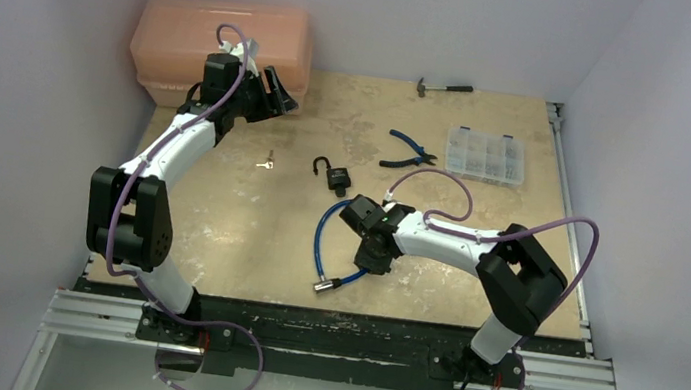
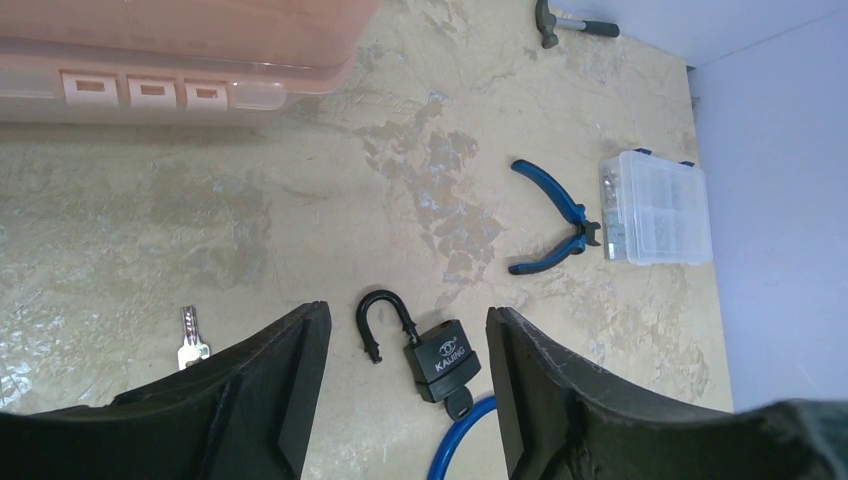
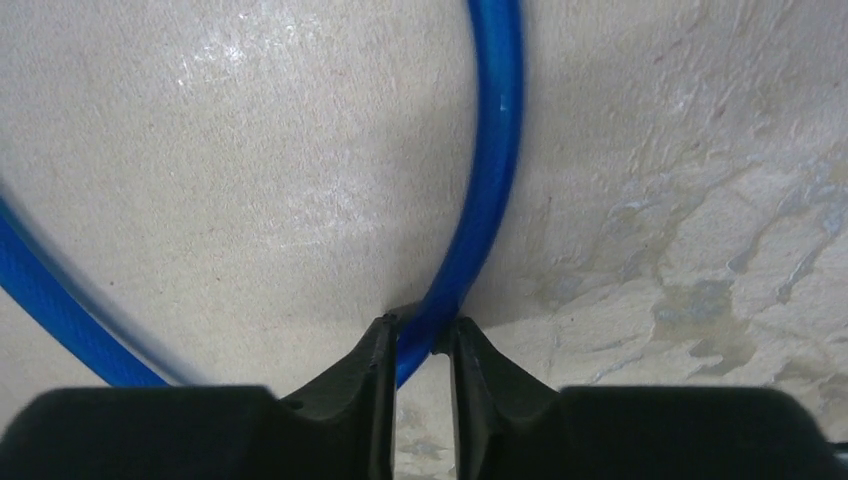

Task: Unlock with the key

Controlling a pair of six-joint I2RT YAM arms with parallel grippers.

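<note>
The small black padlock (image 1: 337,179) (image 2: 445,358) lies mid-table with its shackle swung open. The key's black head (image 2: 459,403) sticks out of the padlock's bottom end. A blue cable (image 1: 320,235) (image 3: 490,150) loops on the table in front of the lock. My right gripper (image 1: 373,259) (image 3: 422,335) is down at the table, its fingertips pressed on either side of the cable. My left gripper (image 1: 279,96) (image 2: 407,310) hangs open, high over the back left of the table, with nothing in it; the padlock shows far below between its fingers.
A pink plastic box (image 1: 223,43) stands at the back left, close to my left gripper. A small silver key (image 1: 267,162) lies left of the padlock. Blue-handled pliers (image 1: 408,151), a clear parts case (image 1: 486,155) and a small hammer (image 1: 444,88) lie at the back right.
</note>
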